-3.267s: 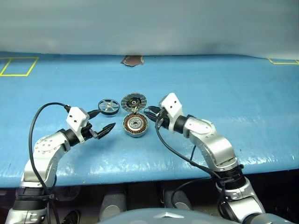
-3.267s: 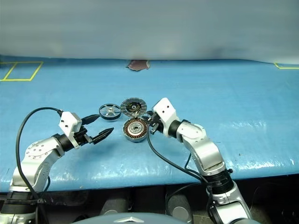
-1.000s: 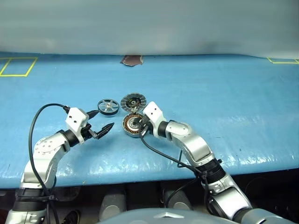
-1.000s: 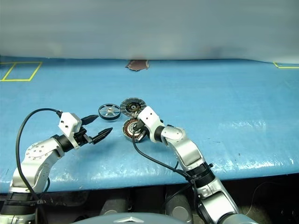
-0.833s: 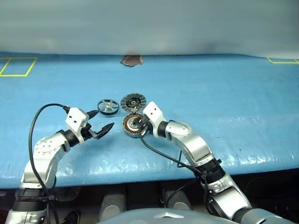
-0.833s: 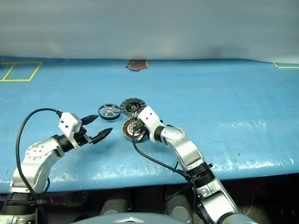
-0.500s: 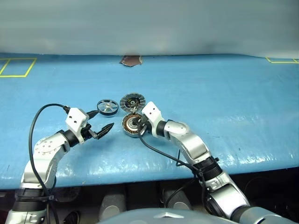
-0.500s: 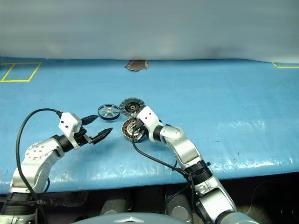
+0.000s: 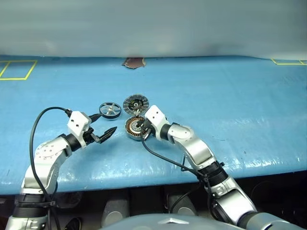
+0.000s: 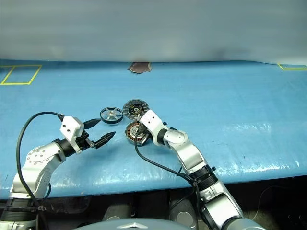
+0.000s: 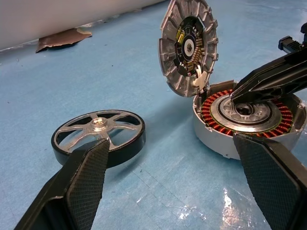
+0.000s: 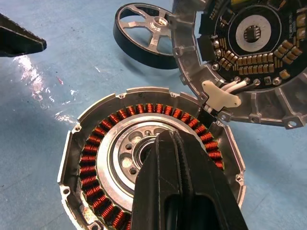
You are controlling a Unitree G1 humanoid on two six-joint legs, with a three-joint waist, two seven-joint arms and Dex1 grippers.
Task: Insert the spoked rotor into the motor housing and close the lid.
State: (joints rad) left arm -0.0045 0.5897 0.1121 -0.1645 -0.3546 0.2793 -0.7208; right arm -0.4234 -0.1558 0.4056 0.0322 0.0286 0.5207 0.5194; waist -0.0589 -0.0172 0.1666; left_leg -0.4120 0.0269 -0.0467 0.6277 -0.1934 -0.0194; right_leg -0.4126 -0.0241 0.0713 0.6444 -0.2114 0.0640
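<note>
The right pincer (image 12: 165,143), clenched on nothing, rested over the motor housing (image 12: 100,158) bearing; the spoked rotor (image 11: 98,135) (still uninserted) lay just ahead of the released left pincer (image 11: 172,187), needing grasping next

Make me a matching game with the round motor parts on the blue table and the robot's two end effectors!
Things:
1. spoked rotor
2. motor housing
3. lid
4. left end effector

States:
A. propped up on edge, leaning against the housing
B. open, holding nothing
C. lying flat, alone on the table
D. copper windings showing, the shut right end effector over its centre

Pairs: 1-C, 2-D, 3-A, 4-B
</note>
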